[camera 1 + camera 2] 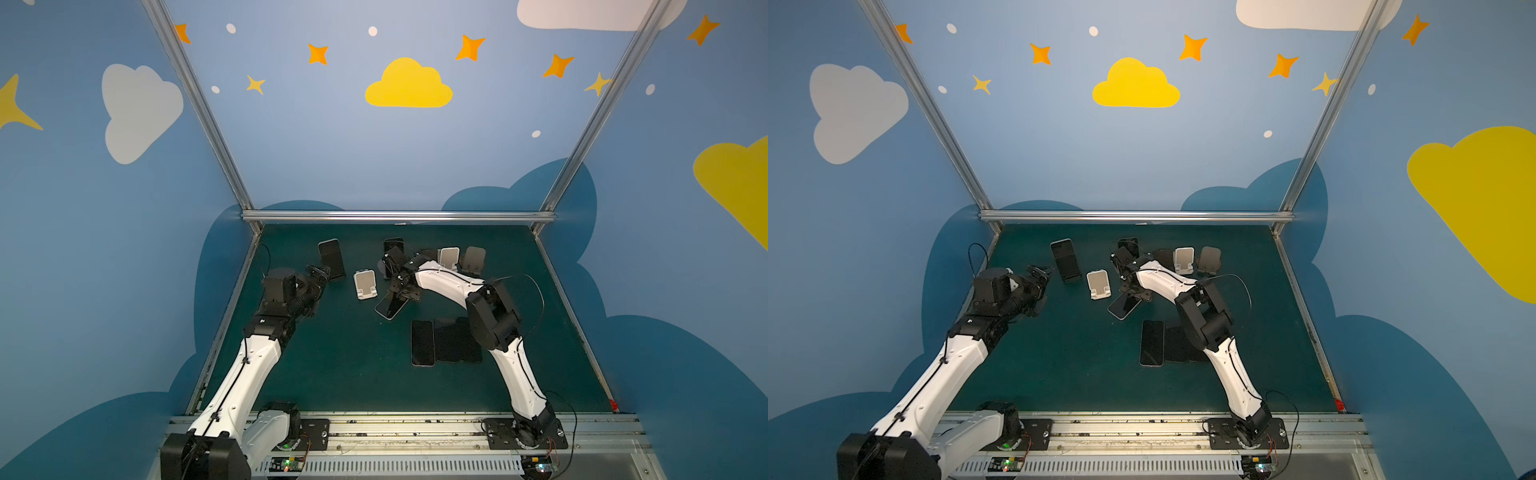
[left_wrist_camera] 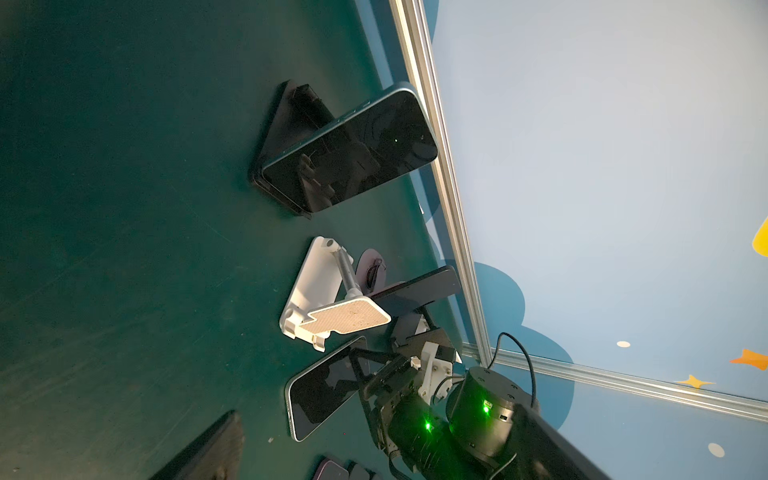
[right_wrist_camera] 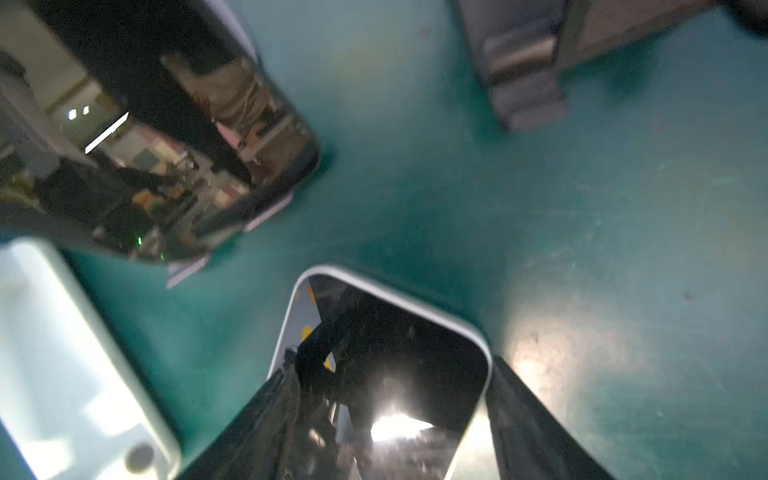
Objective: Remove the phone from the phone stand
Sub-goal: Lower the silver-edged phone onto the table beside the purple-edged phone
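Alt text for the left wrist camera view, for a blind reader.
A dark-screened phone leans on a black wedge stand on the green mat. Nearby are an empty white folding stand and the right gripper, over a white-edged phone.

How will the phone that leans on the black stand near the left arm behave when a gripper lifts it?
The phone looks like a stiff flat slab, so it should not bend. Its glossy screen shows clear reflections, so it is probably slippery. It leans tilted on the black stand, so a push may tip it.
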{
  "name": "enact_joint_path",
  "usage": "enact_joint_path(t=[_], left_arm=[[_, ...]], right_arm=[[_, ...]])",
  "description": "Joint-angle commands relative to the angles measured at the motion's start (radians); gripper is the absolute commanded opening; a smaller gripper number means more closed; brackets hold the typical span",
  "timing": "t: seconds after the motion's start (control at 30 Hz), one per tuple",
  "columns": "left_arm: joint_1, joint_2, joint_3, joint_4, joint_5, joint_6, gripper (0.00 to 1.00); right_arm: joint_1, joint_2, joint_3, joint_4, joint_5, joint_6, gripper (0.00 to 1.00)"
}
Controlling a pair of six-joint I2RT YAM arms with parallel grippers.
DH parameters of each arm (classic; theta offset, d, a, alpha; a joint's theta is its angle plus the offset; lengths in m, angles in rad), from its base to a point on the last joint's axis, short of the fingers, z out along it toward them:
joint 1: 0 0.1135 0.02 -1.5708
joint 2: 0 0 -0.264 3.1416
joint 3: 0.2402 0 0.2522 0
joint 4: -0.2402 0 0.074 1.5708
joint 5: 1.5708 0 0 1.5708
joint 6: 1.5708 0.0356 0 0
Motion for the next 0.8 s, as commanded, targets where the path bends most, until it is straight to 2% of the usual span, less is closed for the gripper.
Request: enact_joint_path(t=[0.0,0.1,0.17,0.2,0.27,0.47,0.57,0.77], left_arm=[[-0.005,-0.009,-0.010,0.020,0.004,0.003,1.00],[-0.010,-0.009,-0.010,0.016,-0.005,0.008,1.00],[-0.010,-0.011,-0.010,0.015,-0.007,0.009,1.00],[-0.011,-0.009,-0.010,0.018,-0.005,0.010,1.00],[-0.010,-0.006,-0.008,0.017,-0.004,0.010,1.00],[-0.011,0.004,-0.008,0.014,-0.011,0.014,1.00],[-0.010,0.004,-0.007,0.011,-0.015,0.014,1.00],[-0.011,0.005,-0.008,0.005,-0.030,0.021,1.00]], right_arm=[[0.049,0.022,-0.060,-0.108,-0.072,-0.098,0.70],[0.074,0.005,-0.089,-0.117,-0.050,-0.129,0.72],[0.071,-0.018,-0.113,-0.121,-0.040,-0.114,0.83],[0.059,-0.029,-0.119,-0.107,-0.062,-0.097,0.87],[0.028,-0.029,-0.102,-0.093,-0.124,-0.051,0.90],[0.015,0.094,0.150,-0.255,-0.123,0.036,0.91],[0.016,0.158,0.275,-0.356,-0.081,0.088,0.92],[0.006,0.177,0.280,-0.345,-0.097,0.149,0.92]])
